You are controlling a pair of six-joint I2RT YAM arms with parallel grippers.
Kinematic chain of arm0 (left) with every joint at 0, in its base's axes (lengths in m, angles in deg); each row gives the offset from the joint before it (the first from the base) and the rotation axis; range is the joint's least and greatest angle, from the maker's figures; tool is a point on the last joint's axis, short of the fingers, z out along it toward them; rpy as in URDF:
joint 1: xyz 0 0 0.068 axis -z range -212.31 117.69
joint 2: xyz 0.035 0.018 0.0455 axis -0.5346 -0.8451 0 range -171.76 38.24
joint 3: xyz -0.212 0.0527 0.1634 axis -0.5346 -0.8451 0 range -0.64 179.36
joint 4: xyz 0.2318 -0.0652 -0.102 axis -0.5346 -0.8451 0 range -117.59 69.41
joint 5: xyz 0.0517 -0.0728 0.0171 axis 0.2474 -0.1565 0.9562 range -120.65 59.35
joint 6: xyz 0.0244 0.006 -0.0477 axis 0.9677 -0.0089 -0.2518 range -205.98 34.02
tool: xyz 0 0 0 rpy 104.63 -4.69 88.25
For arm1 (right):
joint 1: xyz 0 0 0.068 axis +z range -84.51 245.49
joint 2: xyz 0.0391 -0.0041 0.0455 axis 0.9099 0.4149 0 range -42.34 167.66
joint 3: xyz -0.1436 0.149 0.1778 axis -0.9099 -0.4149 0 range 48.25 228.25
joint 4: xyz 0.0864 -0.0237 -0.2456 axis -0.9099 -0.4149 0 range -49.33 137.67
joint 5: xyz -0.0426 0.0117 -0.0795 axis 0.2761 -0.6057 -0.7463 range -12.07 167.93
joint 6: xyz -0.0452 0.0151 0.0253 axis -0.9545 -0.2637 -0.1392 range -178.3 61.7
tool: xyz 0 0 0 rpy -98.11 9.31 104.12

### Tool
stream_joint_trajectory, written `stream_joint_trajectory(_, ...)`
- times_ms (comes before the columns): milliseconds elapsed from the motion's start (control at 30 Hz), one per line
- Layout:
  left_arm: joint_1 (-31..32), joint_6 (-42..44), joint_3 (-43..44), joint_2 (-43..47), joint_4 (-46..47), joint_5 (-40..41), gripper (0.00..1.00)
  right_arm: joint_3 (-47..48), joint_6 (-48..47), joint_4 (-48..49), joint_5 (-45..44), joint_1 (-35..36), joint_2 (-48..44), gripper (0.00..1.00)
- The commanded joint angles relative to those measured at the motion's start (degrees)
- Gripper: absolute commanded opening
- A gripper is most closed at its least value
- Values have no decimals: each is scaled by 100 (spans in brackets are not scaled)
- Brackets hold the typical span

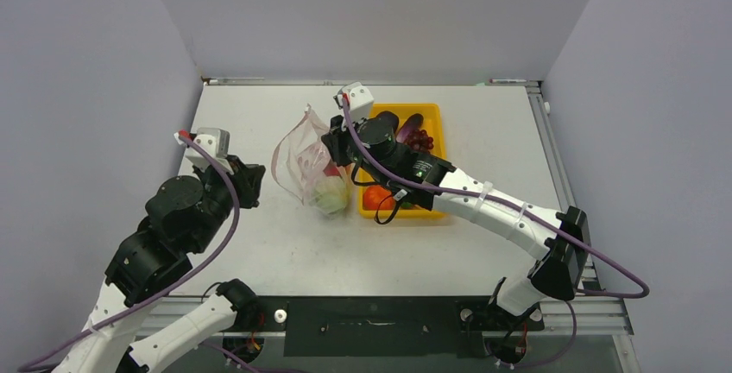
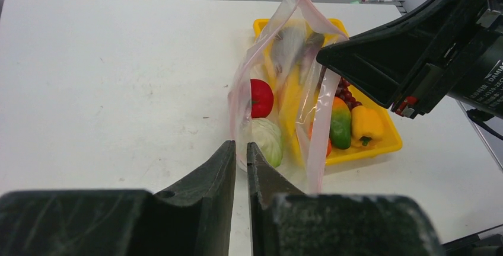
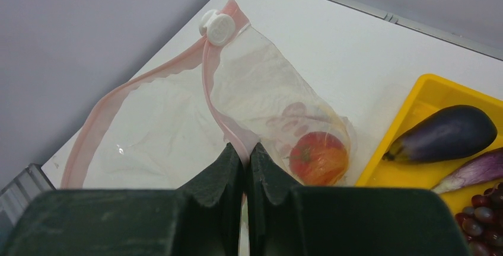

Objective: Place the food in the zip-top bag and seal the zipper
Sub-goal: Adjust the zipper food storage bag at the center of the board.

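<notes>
At the left of the table [image 1: 259, 252], the left gripper [image 1: 257, 185] hangs with its fingers all but pressed together, gripping nothing, tips aimed at the zip-top bag [image 1: 302, 161]; the bag sits mid-table just beside the yellow tray [image 1: 434, 114], clear, crumpled and faintly pink-dotted, its long axis running far to near, mouth gaping; the zipper [image 3: 210, 84] is a pink strip with a white slider [image 3: 217, 26] at its far end; a red tomato [image 2: 261, 97] and a pale green piece [image 2: 267, 140] lie inside at the near end; the right gripper [image 3: 245, 147] is pinched onto the zipper; eggplants [image 3: 445, 133], grapes [image 3: 480, 214] and peppers [image 2: 366, 122] fill the tray.
</notes>
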Motion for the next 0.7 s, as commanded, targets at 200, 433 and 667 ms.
stream_joint_trajectory(200, -9, -255, -175, -313, 169, -525, 36, 211, -134, 236, -141, -12, -239, 5)
stream_joint_trajectory(433, -15, -281, -298, -555, 256, -518, 47, 123, -99, 306, -115, -11, -260, 5)
stream_joint_trajectory(667, -9, -229, -391, -774, 328, -214, 48, 38, -78, 326, -79, -10, -351, 5)
